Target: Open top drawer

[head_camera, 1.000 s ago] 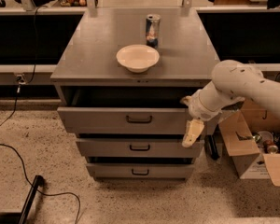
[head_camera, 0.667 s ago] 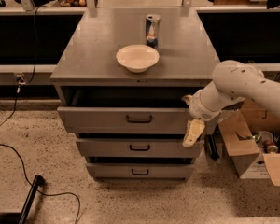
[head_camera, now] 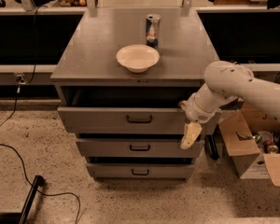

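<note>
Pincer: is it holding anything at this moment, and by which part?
Nothing visibly held. The pincer hangs by the right end of the top drawer, well away from the handle. The drawer already stands partly open.

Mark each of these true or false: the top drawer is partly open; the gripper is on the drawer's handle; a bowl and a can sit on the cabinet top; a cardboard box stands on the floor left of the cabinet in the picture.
1. The top drawer is partly open. True.
2. The gripper is on the handle. False: it hangs at the right end of the drawer front, away from the handle in the middle.
3. A bowl and a can sit on the cabinet top. True.
4. A cardboard box stands left of the cabinet. False: it stands on the right.
</note>
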Controlling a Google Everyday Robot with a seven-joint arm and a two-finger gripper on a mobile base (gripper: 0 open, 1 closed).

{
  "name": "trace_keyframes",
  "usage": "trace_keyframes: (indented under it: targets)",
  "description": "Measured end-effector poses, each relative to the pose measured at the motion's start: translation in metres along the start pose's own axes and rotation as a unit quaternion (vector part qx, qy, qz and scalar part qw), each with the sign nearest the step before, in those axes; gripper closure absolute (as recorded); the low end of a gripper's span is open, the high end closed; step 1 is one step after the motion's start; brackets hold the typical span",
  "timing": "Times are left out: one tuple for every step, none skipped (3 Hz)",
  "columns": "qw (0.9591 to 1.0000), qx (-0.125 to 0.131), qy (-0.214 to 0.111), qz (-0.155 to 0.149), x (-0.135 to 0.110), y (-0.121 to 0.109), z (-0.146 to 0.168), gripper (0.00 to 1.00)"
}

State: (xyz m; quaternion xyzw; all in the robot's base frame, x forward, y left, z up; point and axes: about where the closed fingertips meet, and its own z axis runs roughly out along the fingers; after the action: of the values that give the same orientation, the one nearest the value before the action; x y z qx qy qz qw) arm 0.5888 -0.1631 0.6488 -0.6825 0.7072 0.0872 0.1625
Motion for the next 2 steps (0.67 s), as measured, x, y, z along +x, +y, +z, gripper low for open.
trace_keyframes:
  targets:
    - [0.9989, -0.041, 0.016, -0.013, -0.003, 0.025, -0.003, 0.26]
    - [0.9970, -0.066, 0.027, -0.028, -0.010, 0.054, -0.025, 0.30]
